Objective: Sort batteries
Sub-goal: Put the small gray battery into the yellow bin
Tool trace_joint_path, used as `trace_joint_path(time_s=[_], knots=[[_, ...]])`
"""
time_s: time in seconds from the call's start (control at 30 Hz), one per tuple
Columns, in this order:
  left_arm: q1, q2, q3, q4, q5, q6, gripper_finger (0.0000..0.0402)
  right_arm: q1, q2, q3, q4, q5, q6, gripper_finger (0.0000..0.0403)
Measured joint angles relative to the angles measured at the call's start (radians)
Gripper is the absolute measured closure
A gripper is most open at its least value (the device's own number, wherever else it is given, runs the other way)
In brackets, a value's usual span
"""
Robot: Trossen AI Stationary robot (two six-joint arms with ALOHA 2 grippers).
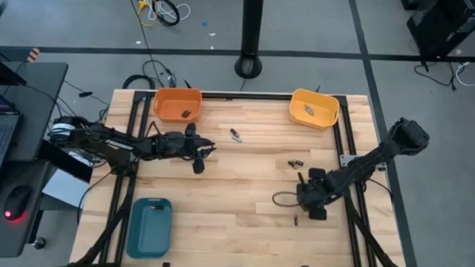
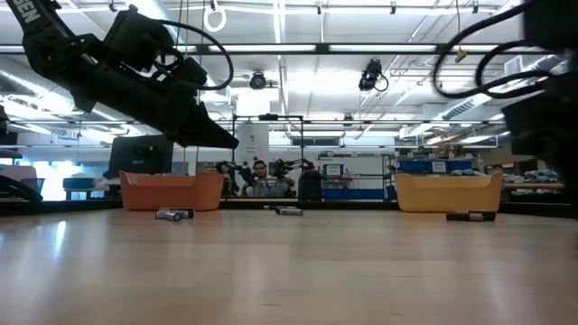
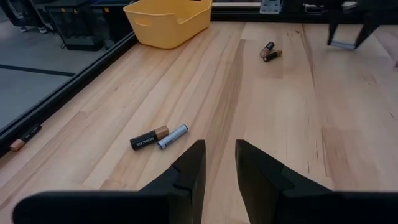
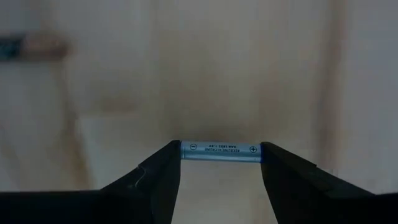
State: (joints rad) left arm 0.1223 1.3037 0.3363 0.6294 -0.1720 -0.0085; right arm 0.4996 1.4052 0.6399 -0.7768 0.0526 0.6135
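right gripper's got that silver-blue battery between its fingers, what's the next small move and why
Probably lift it straight up. The right gripper spans the silver-blue battery end to end, low over the table, so it seems gripped and ready to carry to a bin, perhaps the yellow bin. The left gripper hangs open and empty.

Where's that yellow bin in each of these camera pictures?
High view: yellow bin at the table's top edge, right of centre.
Low view: right of centre, far back.
Left wrist view: top, left of centre.
Right wrist view: not in it.
Shared landmark: battery pair lying near the bin.
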Motion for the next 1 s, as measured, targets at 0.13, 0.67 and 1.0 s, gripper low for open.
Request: trace_joint_path(time_s=[0.13, 0.67, 1.0], knots=[[0.0, 0.0, 0.0, -0.001, 0.0, 0.007, 0.0307, -0.119, 0.0, 0.004, -0.003, 0.015, -0.017, 0.0192], [0.0, 0.0, 0.0, -0.02, 0.0, 0.03, 0.0307, -0.696, 0.001, 0.382, -0.339, 0.25, -0.224, 0.0192], [0.0, 0.0, 0.0, -0.021, 0.0, 0.024, 0.0307, -1.202, 0.001, 0.407, -0.132, 0.201, -0.316, 0.0192]])
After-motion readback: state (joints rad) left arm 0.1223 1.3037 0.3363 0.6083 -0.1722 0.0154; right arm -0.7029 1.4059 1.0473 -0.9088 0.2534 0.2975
